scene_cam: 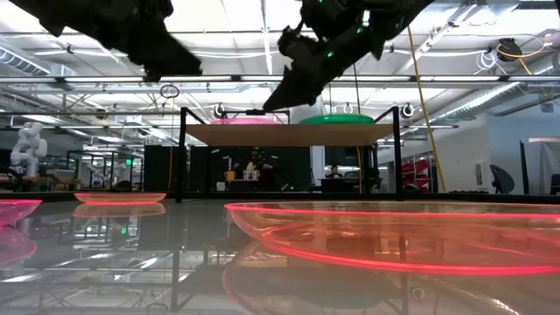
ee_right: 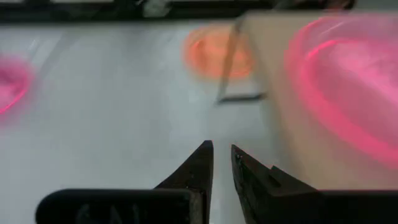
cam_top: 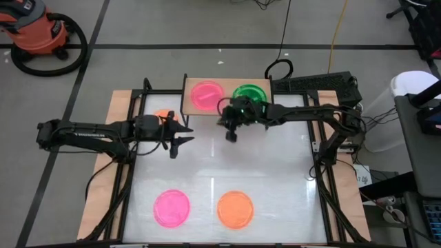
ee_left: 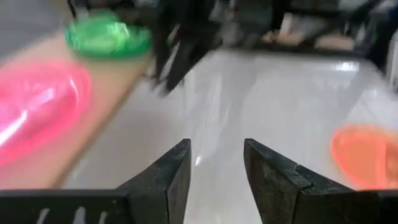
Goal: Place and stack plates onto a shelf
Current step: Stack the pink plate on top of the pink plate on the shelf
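Note:
The light-wood shelf (cam_top: 227, 110) stands at the table's far edge. A pink plate (cam_top: 207, 94) and a green plate (cam_top: 249, 94) lie flat on it, side by side. An orange plate (cam_top: 164, 116) rests on the table left of the shelf, partly hidden by my left arm. A pink plate (cam_top: 171, 208) and an orange plate (cam_top: 235, 209) lie near the table's near edge. My left gripper (ee_left: 217, 155) is open and empty above the table's left middle (cam_top: 180, 141). My right gripper (ee_right: 222, 149) hovers just in front of the shelf (cam_top: 231, 133), empty, its fingertips a narrow gap apart.
The white tabletop (cam_top: 275, 172) lies bare between the shelf and the two near plates. The shelf's black legs (scene_cam: 182, 157) stand at its corners. Cables and a keyboard (cam_top: 317, 83) lie beyond the table's far right corner, and an orange vacuum (cam_top: 38, 31) stands on the floor.

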You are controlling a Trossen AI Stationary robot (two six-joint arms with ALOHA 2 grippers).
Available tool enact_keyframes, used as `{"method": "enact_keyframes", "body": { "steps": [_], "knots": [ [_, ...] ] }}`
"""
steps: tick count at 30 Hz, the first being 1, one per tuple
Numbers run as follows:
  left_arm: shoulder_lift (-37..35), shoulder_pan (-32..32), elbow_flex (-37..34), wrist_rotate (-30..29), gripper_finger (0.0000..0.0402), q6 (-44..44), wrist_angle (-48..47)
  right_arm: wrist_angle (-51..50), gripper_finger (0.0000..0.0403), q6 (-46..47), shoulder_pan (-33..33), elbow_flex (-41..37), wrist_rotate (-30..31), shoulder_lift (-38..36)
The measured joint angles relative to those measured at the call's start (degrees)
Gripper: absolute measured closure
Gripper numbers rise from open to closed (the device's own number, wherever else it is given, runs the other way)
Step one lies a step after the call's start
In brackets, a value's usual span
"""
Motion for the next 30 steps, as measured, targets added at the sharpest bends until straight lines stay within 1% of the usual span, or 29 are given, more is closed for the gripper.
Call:
{"method": "enact_keyframes", "body": {
  "steps": [3,5,7,11,15,17,20,22,26,30],
  "knots": [
    [2.1,-2.5,0.0,0.0,0.0248,-1.3,-4.3,-5.7,0.0360,-0.5,4.5,0.0,1.2,-2.0],
    [3.2,-5.2,-0.2,0.4,0.0248,-3.4,-6.4,-9.0,0.0360,-0.5,8.1,0.0,4.5,-3.3],
    [5.1,-8.3,0.0,1.2,0.0248,-4.6,-5.7,-11.0,0.0360,-0.2,11.8,0.0,8.5,-4.6],
    [8.2,-14.4,0.0,1.8,0.0248,-3.7,-7.3,-13.0,0.0360,0.1,18.8,0.0,15.6,-6.4],
    [10.7,-18.3,0.8,1.8,0.0248,-4.3,-9.7,-12.7,0.0360,2.3,24.4,0.0,19.0,-7.4],
    [12.1,-19.1,1.7,1.8,0.0248,-5.5,-10.0,-11.6,0.0360,2.5,26.6,-0.3,20.6,-7.4],
    [15.8,-19.9,3.7,1.6,0.0248,-7.2,-10.8,-6.8,0.0360,2.4,29.1,-3.8,25.3,-7.4],
    [18.2,-20.6,5.1,1.8,0.0248,-8.9,-15.0,-3.3,0.0360,2.5,30.1,-7.0,27.8,-7.4],
    [21.6,-22.8,6.2,4.4,0.0248,-13.0,-27.7,1.6,0.0360,5.3,32.0,-12.8,27.9,-9.1],
    [22.7,-24.4,4.6,5.8,0.0248,-16.5,-29.1,6.8,0.0360,5.9,33.0,-18.6,27.7,-11.5]
  ]
}}
